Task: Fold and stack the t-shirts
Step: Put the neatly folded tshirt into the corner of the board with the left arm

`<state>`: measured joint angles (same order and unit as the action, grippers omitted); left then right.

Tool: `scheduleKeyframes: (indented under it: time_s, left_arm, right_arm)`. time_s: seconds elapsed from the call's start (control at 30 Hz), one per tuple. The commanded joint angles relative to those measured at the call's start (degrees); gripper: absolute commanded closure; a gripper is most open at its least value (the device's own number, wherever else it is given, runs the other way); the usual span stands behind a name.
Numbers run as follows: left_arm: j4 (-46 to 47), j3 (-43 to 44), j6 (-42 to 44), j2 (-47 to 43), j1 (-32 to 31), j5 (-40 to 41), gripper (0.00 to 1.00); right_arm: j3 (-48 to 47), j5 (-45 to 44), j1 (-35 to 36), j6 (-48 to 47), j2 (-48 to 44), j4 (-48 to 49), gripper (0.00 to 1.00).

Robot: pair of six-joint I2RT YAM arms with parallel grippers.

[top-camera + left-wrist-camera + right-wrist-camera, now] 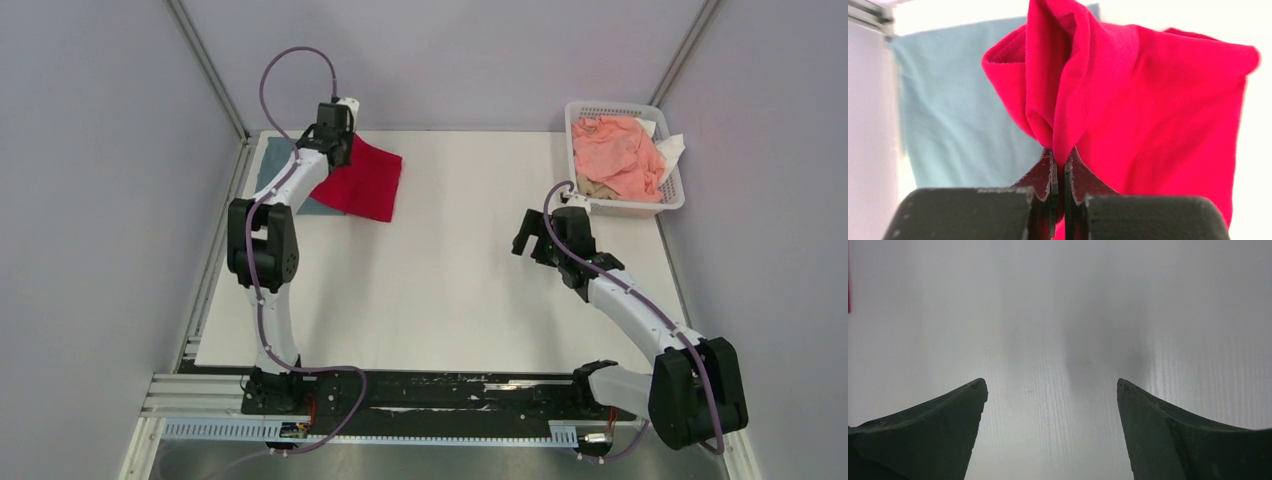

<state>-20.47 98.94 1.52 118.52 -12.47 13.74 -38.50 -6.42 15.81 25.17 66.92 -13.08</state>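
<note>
1. Mounting rail (450, 392), nearest edge: black plate and slotted aluminium bar, carrying both arm bases.
2. Bench (450, 290): white top, bare across its middle.
3. Right tool (1051, 386): over the right half of the bench, near the basket but apart from it. Fingers spread wide and holding nothing. The wrist view shows only white surface between them.
4. Left tool (1059, 154): at the far-left corner of the bench. Fingers pressed together on a gathered fold of the red t-shirt.
5. Red t-shirt (368, 180): bright crimson, at the far-left corner. The pinched part is raised into a peak. The rest drapes down and lies on the bench, overlapping the grey-blue t-shirt.
6. Grey-blue t-shirt (958, 115): spread flat under the red one, showing along its left side and at the near-left edge.
7. Basket (628, 208): white plastic mesh, rectangular, at the far-right corner of the bench. Contents:
   - a crumpled salmon-pink cloth (620, 155), filling most of it;
   - a beige cloth (598, 188), at the near-left inside corner, partly under the pink;
   - a white cloth (670, 150), spilling over the right rim.
</note>
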Motion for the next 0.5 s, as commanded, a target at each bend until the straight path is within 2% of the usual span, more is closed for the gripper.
scheduleKeyframes:
  time_s: [0.0,0.23,0.47]
  left_arm:
    - [1.6,6.8,9.0,-2.4,1.8,1.7,1.00]
    - [-0.9,12.7,14.5,-3.0,3.6,-0.4,1.00]
    - [-5.3,16.8,15.5,-6.1,3.9,-3.1,1.00]
  right_arm:
    - [-0.6,-4.5,-0.3,-1.8,1.7,1.3,0.00]
    - [-1.3,-5.5,-0.3,-2.4,4.1,1.2,0.00]
    - [-1.3,-6.1,-0.3,-2.7,4.2,1.1,0.00]
